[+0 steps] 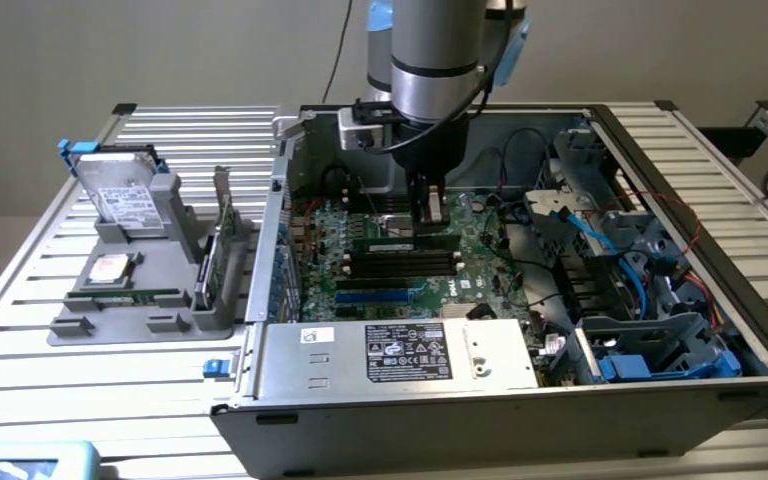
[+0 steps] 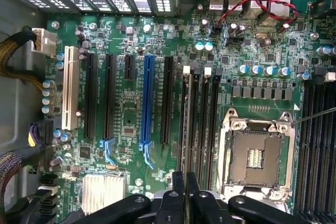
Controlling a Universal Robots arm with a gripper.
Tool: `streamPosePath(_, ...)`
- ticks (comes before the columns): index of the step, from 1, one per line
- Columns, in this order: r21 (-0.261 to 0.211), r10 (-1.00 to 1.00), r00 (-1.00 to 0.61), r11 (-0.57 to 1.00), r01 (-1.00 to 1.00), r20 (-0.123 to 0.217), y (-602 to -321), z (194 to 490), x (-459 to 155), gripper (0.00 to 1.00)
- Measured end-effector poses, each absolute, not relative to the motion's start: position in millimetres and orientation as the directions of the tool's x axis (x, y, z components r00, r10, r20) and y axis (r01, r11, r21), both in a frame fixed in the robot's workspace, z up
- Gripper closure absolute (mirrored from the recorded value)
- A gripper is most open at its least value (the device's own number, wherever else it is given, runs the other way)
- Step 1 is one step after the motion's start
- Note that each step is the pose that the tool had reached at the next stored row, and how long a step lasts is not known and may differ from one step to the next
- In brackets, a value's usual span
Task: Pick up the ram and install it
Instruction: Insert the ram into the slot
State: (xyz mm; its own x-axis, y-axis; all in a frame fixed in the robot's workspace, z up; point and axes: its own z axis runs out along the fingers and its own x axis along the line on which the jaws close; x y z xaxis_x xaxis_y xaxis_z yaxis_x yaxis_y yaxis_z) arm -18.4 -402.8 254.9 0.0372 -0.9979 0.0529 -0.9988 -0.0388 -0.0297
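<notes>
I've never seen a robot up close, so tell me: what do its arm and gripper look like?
The arm is a thick silver-grey tube with a black band and light blue joint caps. A thin black cable hangs beside it, and a pale boxy bracket sits at the wrist. The gripper is black, with rounded, jointed links.

A robotics lab bench: slatted aluminium table (image 1: pixel 91 390), open computer case (image 1: pixel 491 430), robot arm (image 1: pixel 438 50).
</notes>
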Motion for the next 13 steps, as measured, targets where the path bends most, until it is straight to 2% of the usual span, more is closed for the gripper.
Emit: streamPosePath(13, -0.029, -0.997, 0.037, -0.039, -0.999, 0.071, -398.4, 247.0, -18.1, 0.87)
